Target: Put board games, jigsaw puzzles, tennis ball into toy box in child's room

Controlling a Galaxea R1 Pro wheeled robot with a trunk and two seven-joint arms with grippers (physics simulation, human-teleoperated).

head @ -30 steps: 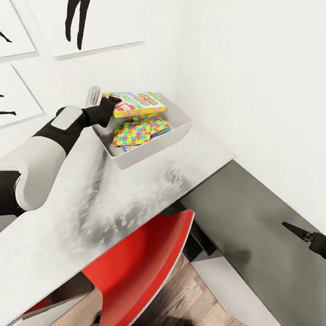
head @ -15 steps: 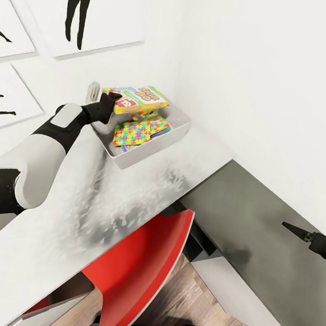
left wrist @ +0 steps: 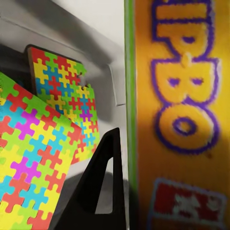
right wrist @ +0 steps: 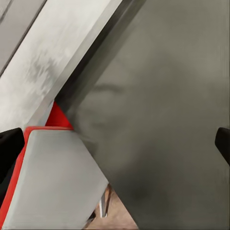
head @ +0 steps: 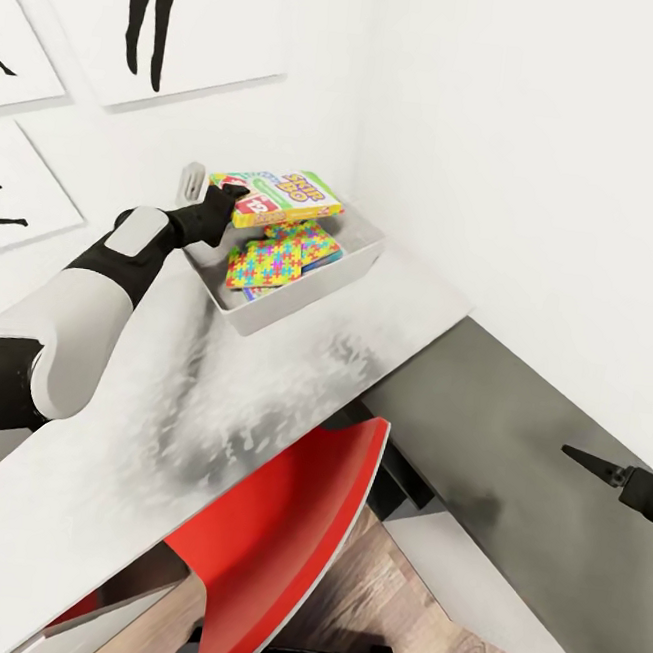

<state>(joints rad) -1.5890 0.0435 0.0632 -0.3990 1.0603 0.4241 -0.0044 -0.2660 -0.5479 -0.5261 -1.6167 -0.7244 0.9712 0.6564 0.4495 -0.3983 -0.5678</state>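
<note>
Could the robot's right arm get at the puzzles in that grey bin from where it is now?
Probably not. The right gripper hangs out beside the low dark cabinet, well away from the toy box, and the SKIP BO box in the left gripper partly overhangs the jigsaw puzzles.

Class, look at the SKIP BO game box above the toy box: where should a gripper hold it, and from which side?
Probably by its short end, across the thin thickness, coming from the robot's left. The SKIP BO box is flat and wide, so only its thin edge fits the jaws; the left gripper holds it there, over the toy box.
</note>
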